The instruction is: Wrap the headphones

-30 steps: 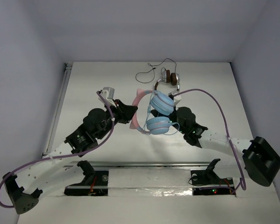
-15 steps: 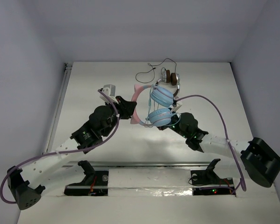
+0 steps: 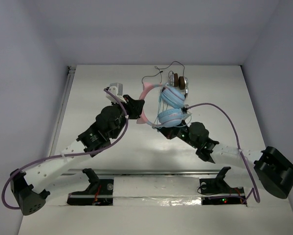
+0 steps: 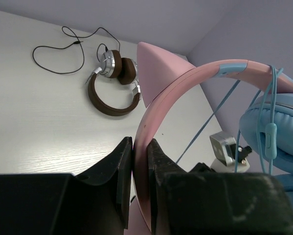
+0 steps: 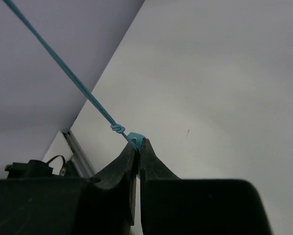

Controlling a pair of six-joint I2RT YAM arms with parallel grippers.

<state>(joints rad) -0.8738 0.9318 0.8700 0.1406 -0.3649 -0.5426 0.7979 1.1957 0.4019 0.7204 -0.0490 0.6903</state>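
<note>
1. The table (image 3: 87, 103): do the winding over its upper centre in the top view. The headphones (image 3: 168, 105) sit there and look to be lifted off the surface.
2. The brown-and-silver headphones (image 3: 179, 81) lie just above yours in the top view. Their black cable (image 3: 153, 76) loops to the left. Swing your loops low and to the right so you don't snag either.
3. The left gripper (image 4: 139, 147) has its fingers narrowed onto the pink headband (image 4: 185, 83), pinching it edge-on at the lower centre of the left wrist view. Treat this as your anchor. I judge that a slow, small turn of the band will serve better than a big swing, since the band could slip in so thin a pinch.
4. The ear cups (image 3: 171, 96) are stacked on the right of the band, with blue strands already crossing them. Lay the next turn beside those strands, not across them.
5. The cable (image 5: 68, 68) runs taut to the upper left of the right wrist view. The right gripper (image 5: 138, 144) is nearly closed on its teal end, with a small knot (image 5: 117, 128) just above the tips. Ease the tension, because a hard pull may drag the end free.
6. The inline remote (image 4: 270, 139) hangs at the right of the left wrist view. Let it settle flat against a cup.
</note>
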